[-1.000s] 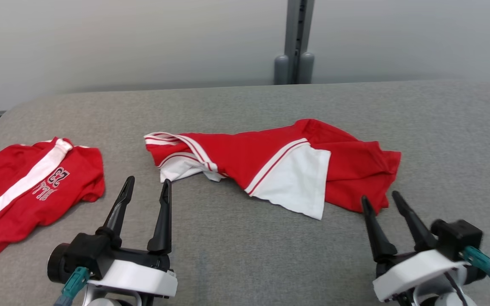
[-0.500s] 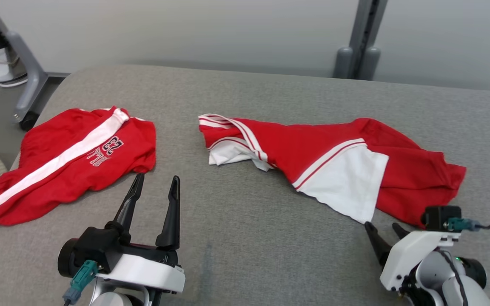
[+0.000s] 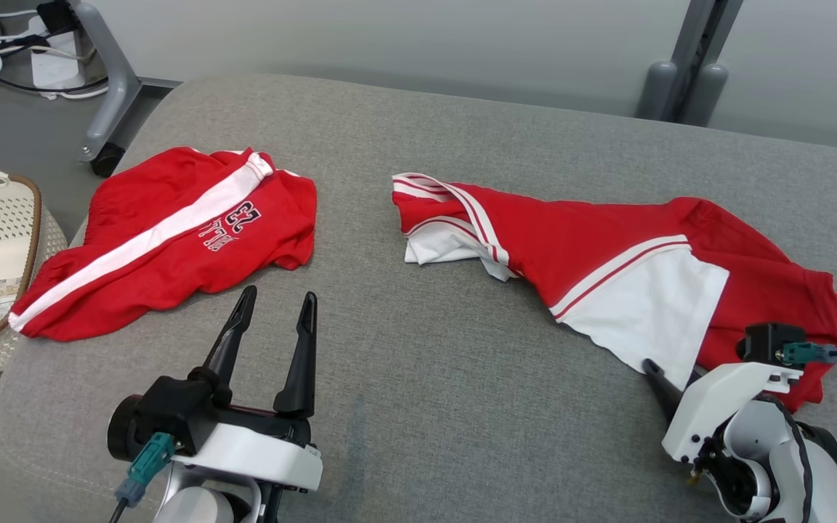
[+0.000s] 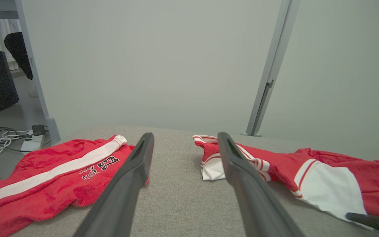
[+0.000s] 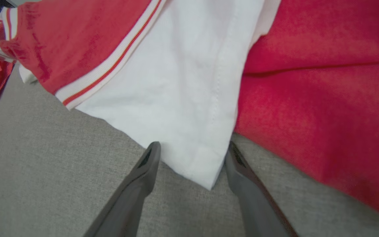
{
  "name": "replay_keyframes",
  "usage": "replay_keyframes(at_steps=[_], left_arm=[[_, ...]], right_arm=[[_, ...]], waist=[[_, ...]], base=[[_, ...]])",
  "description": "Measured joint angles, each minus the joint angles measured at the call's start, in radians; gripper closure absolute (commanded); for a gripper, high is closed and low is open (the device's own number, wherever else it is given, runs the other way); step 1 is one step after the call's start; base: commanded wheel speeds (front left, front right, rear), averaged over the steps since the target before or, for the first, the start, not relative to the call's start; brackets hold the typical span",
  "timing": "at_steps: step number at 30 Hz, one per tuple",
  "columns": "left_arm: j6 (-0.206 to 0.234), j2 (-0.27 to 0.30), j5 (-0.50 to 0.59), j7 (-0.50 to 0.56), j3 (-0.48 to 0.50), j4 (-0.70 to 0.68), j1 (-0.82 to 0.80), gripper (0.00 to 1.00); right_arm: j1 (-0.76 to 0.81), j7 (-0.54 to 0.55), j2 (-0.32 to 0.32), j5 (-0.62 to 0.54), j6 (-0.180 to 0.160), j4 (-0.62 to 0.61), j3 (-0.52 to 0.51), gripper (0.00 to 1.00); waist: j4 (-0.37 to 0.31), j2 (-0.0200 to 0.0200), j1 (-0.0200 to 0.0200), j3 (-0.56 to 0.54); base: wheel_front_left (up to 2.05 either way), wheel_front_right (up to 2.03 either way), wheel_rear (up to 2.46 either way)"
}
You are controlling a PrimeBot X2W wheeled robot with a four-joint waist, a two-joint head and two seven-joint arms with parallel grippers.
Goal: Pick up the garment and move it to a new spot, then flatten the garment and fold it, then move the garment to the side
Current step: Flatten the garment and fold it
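While the right hand sits nearest, at the near right, it's released: fingers straddle the near corner of the white panel, nothing pinched yet. Left hand is near left, also released and empty, over bare counter. The garment, red with white trim, lies mid-right on the counter, crumpled; its bunched striped end points far-left and the red body spreads right. I read this as the pick-up step, grasp not yet made. Risks: the fingers straddle only the corner tip, so closing here may catch just a thin bit of hem and it slips out on lift. Going too low could snag the counter's fabric cover along with the cloth. A one-corner lift would leave the rest hanging in a twist, which makes flattening harder, and the left hand is well apart from it. A second red garment with a "23" print lies further left, so dragging leftward could overlap or tangle the two. A basket sits off the counter's left edge, and a grey post stands at the far side.
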Motion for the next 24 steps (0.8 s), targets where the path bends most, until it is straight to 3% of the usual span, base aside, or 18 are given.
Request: replay_keyframes(at_steps=[1, 6, 11, 18, 24], left_arm=[[0.0, 0.001, 0.0, 0.0, 0.0, 0.002, 0.0, 0.0], [0.0, 0.0, -0.004, -0.002, -0.002, 0.008, 0.0, 0.0], [0.001, -0.003, -0.005, -0.004, -0.012, 0.005, 0.003, 0.0], [-0.009, -0.033, -0.015, -0.009, -0.031, 0.009, -0.011, 0.0], [-0.028, -0.066, -0.021, -0.018, -0.051, 0.037, -0.04, 0.0]], right_arm=[[-0.003, -0.006, -0.002, 0.003, 0.0, 0.007, 0.0, 1.0], [-0.006, -0.044, 0.001, -0.014, 0.0, 0.016, 0.018, 1.0], [-0.027, -0.053, 0.004, 0.01, 0.0, -0.091, 0.047, 1.0], [-0.248, 0.016, -0.03, -0.068, 0.0, -0.236, 0.033, 1.0], [-0.462, 0.078, -0.104, -0.071, 0.0, -0.188, 0.018, 1.0]], waist=[[0.004, 0.0, 0.0, 0.0], [0.016, 0.0, 0.0, -0.013], [0.027, 0.0, 0.0, -0.016], [0.07, 0.0, 0.0, 0.032], [0.136, 0.0, 0.0, 0.086]], base=[[0.0, 0.0, 0.0], [0.0, 0.0, 0.0], [0.0, 0.0, 0.0], [0.0, 0.0, 0.0], [0.0, 0.0, 0.0]])
